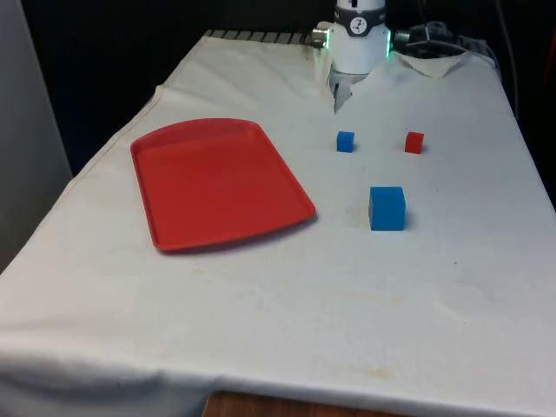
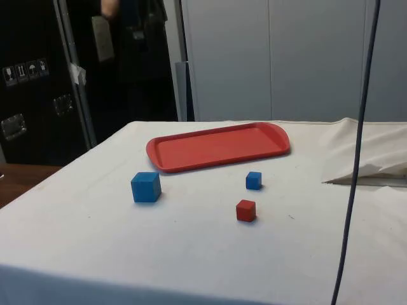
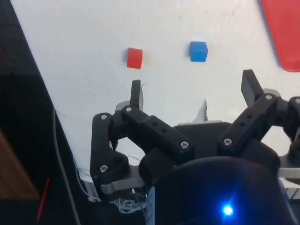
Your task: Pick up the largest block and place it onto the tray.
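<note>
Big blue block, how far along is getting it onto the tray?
Nothing is done yet. The big blue block sits on the cloth beside the red tray, which holds nothing. The gripper is open and holds nothing, back near the small blue block and red block. Approach, grasp and placing remain.

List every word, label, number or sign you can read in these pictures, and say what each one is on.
Blocks, red tray and white cloth: no text on any of them.
Dark cabinet, side view: small white sign panels with pictograms, too small to read.
Same cabinet: a pale hanging tag, nothing legible on it.
</note>
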Controlling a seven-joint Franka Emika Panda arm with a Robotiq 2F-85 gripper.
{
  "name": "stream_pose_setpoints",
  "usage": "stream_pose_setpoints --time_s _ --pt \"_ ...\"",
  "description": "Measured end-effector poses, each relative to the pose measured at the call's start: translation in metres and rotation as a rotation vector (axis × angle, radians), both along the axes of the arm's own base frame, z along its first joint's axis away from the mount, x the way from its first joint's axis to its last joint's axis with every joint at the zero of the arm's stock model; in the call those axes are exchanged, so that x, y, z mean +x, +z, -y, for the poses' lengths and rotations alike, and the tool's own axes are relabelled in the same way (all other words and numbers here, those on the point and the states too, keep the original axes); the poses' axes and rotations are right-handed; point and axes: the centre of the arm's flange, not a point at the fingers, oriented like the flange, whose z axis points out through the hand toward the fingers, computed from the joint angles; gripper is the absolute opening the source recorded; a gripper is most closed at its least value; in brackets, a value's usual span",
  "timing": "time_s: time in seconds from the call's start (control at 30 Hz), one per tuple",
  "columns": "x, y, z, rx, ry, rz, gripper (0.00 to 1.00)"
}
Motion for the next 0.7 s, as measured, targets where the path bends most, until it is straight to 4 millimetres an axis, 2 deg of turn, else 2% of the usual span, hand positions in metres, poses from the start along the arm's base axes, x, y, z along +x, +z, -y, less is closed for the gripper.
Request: stream_pose_setpoints --time_s 0.5,0.7 --pt "0.016 -0.041 -0.037 -0.047 -0.005 0.006 1.0" --pt "0.024 -0.069 -0.05 -0.071 -0.005 0.007 1.0"
